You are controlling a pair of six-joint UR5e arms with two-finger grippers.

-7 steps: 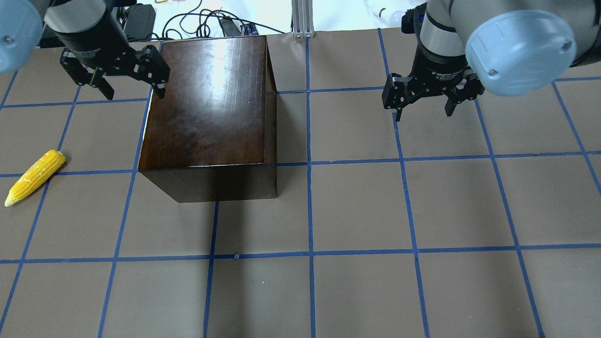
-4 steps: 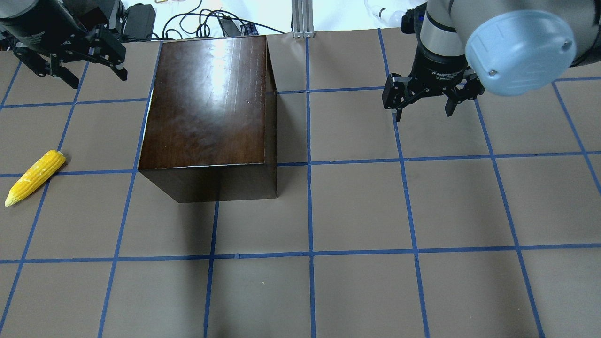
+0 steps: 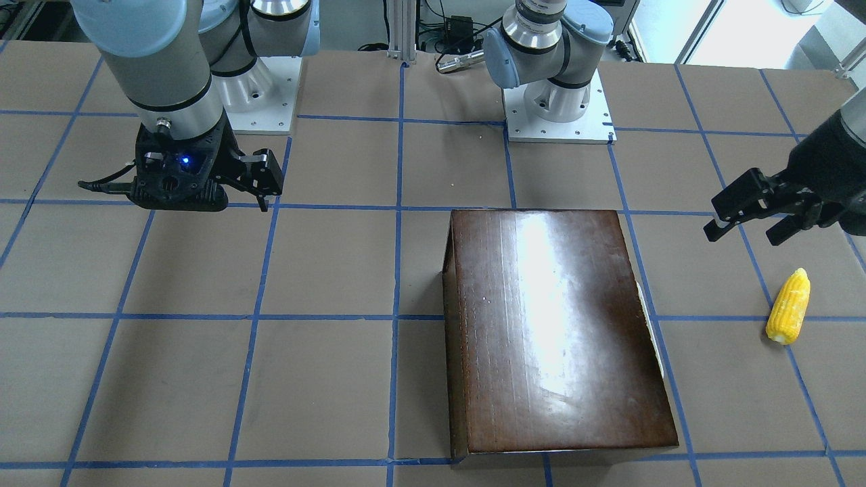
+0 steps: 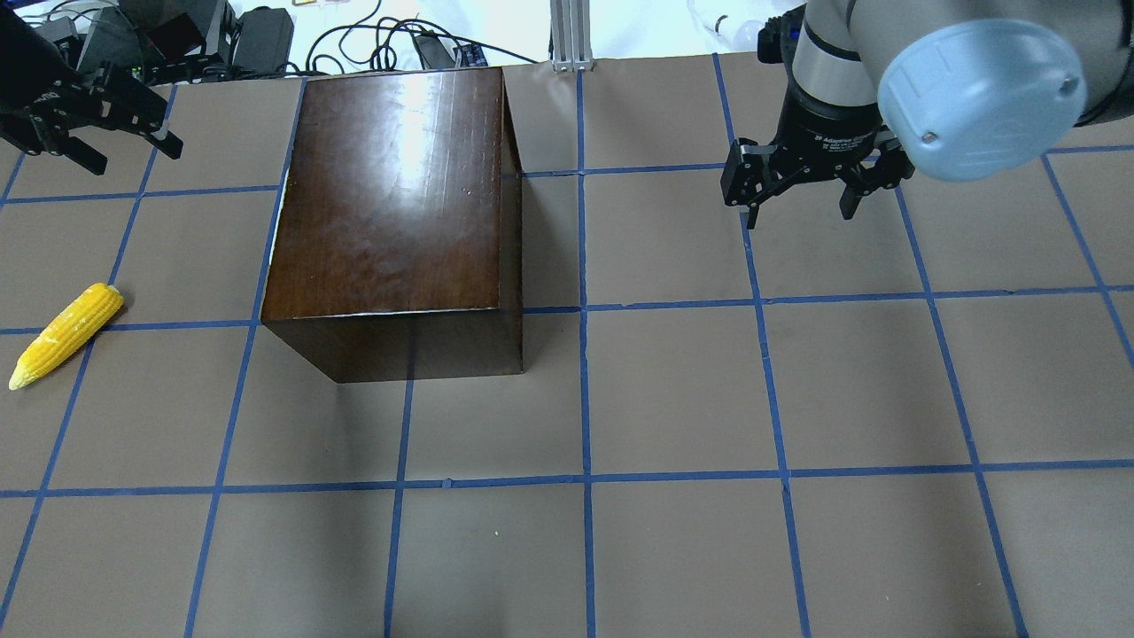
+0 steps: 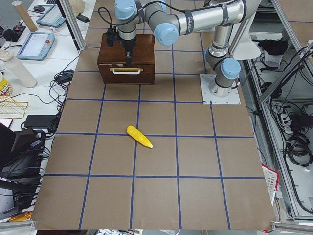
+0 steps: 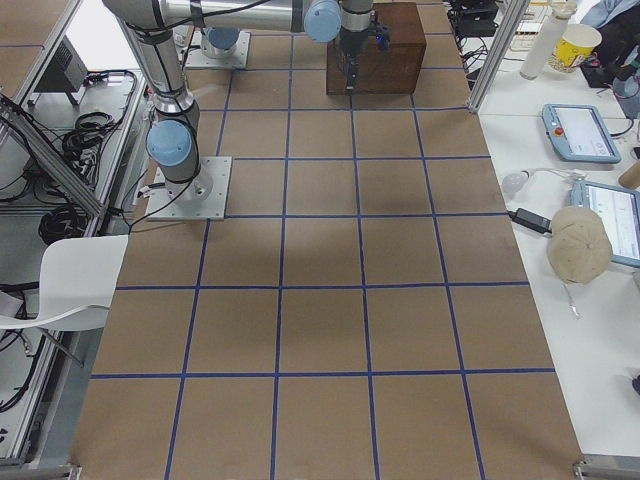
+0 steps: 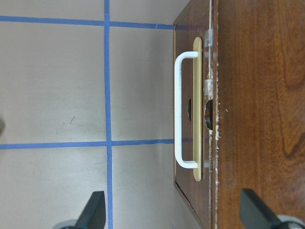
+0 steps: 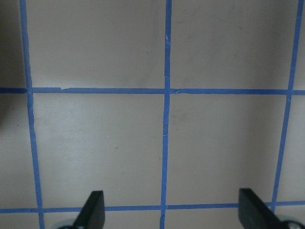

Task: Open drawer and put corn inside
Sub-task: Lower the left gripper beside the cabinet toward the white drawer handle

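Observation:
The glossy dark-brown box (image 4: 390, 195) stands left of centre. Its drawer is shut; the chipped dark front panel (image 7: 209, 143) with a white handle (image 7: 177, 109) faces the table's left end and shows in the exterior left view (image 5: 126, 70). The yellow corn (image 4: 66, 337) lies on the table left of the box, apart from it, and shows in the front-facing view (image 3: 788, 308). My left gripper (image 4: 97, 133) is open and empty, in the air to the left of the box's rear corner (image 7: 171, 212). My right gripper (image 4: 797, 190) is open and empty over bare table (image 8: 171, 212).
The table is brown paper with a blue tape grid (image 4: 585, 478). Cables and power bricks (image 4: 266, 40) lie beyond the far edge behind the box. An aluminium post (image 4: 571, 35) stands at the far edge. The arm bases (image 3: 558, 101) are bolted on the robot's side.
My left gripper has moved left, from the box's rear left corner out toward the table's left edge. The right gripper, box and corn have not moved.

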